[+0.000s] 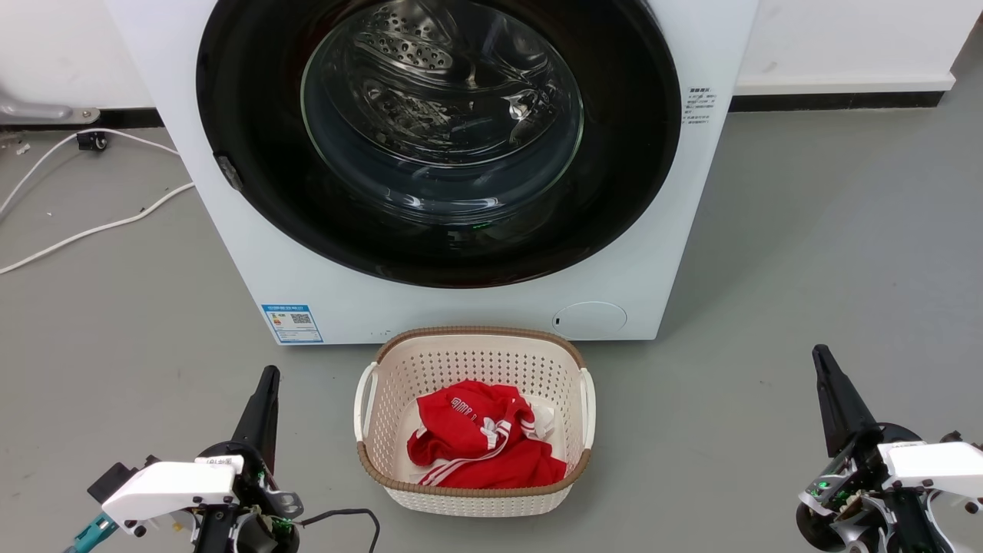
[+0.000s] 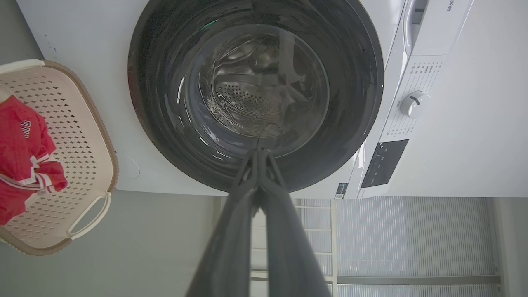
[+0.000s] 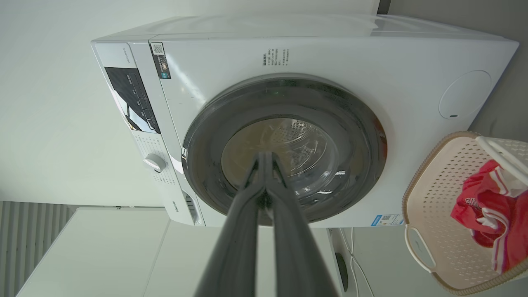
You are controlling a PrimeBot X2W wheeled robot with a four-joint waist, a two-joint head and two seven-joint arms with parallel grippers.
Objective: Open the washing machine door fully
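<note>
The white washing machine (image 1: pixel 676 230) stands straight ahead. Its round glossy black door (image 1: pixel 253 192) lies flush against the front, closed, with the clear glass bowl (image 1: pixel 441 107) at its centre and the steel drum visible through it. My left gripper (image 1: pixel 265 384) is low at the left, well short of the machine, fingers shut together with nothing between them. My right gripper (image 1: pixel 823 365) is low at the right, likewise shut and empty. The door (image 2: pixel 165 136) and the shut left gripper (image 2: pixel 258 154) show in the left wrist view. The door (image 3: pixel 359 123) and the shut right gripper (image 3: pixel 266 156) show in the right wrist view.
A cream perforated laundry basket (image 1: pixel 472 346) holding red clothing (image 1: pixel 480 445) sits on the grey floor directly before the machine, between my arms. White cables (image 1: pixel 92 226) trail across the floor at the left. The control panel with a knob (image 2: pixel 413 104) shows in the left wrist view.
</note>
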